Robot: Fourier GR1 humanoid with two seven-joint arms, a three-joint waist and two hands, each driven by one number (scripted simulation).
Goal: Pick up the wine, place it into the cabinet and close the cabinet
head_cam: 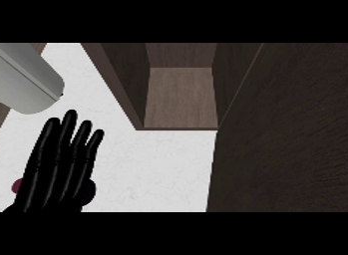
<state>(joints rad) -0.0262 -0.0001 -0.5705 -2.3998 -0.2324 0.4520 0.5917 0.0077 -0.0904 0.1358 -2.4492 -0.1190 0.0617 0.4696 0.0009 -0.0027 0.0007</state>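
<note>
Left hand: Your robot's left hand (59, 164) shows at the lower left of the head view, rising from the bottom edge with its fingers straight, held close together and pointing up the frame. It is spread flat and curled round nothing.

Wine: You see a small dark-red patch of the wine (16, 187) at the hand's left edge and its dark rounded body at the right edge, low beside the palm. The black hand hides the middle, and you cannot tell whether hand and bottle touch.

Counter: The white counter (154, 164) runs under and to the right of the hand, up to the cabinet's front edge.

Grey object: A grey object (22, 79) slants in from the upper left corner, its rounded end just above the fingertips and apart from them.

Cabinet: The cabinet (180, 94) stands open at upper centre, well apart from the hand, with dark side walls framing a lighter brown inner panel. Nothing of the wine shows inside it.

Cabinet door: The dark cabinet door (287, 144) fills the right side of the view from top to bottom, swung out over the counter with its near edge beside the opening.

Right hand: It does not appear in your view.
</note>
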